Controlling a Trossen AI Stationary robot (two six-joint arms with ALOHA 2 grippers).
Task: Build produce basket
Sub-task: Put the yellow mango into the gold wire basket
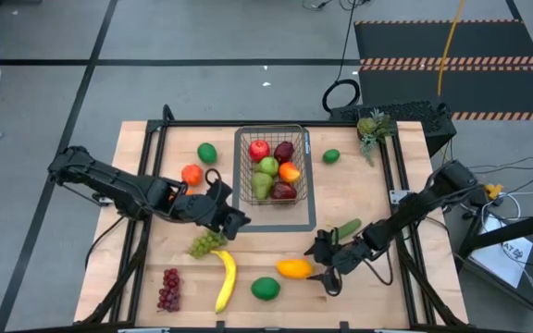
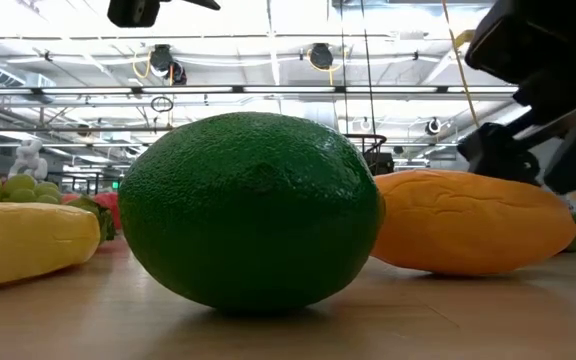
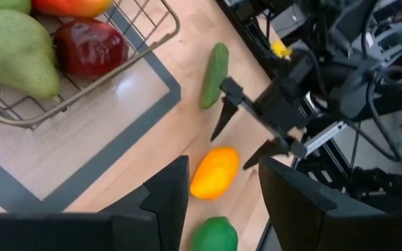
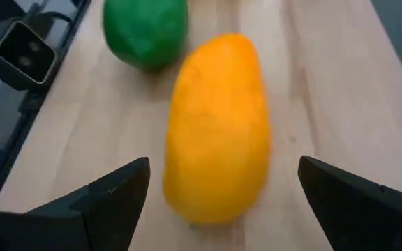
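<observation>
Lime, nearest: a green lime point(image 1: 266, 289) lies at the table's front edge, about 6 o'clock from the basket; in the low view it fills the foreground point(image 2: 251, 208).
Banana: a yellow banana point(image 1: 225, 281) lies at 9 o'clock of that lime, close by.
Red grapes: a red bunch point(image 1: 169, 289) sits farther along at 9 o'clock, near the front left corner.
Mango: an orange-yellow mango point(image 1: 293, 268) lies on the wood at 1 o'clock of the front lime, near it but apart.
Right gripper: the right gripper point(image 1: 328, 266) hangs just beside the mango at its 3 o'clock, fingers spread wide and holding nothing; the right wrist view shows the mango point(image 4: 217, 129) between the two fingers, untouched.
Cucumber: a green cucumber point(image 1: 346, 228) lies at 1 o'clock of the mango.
Green grapes: a pale green bunch point(image 1: 206, 243) rests at 12 o'clock of the banana.
Left gripper: the left gripper point(image 1: 238, 222) hovers at the basket's 7 o'clock corner, fingers partly apart, empty.
Basket: the wire basket point(image 1: 302, 176) stands at table centre on a grey mat point(image 1: 309, 220), holding apples, pears and a mango.
Loose fruit behind: a lime point(image 1: 207, 153) and an orange point(image 1: 191, 174) lie at the basket's 9 o'clock; another lime point(image 1: 331, 156) at its 3 o'clock.
</observation>
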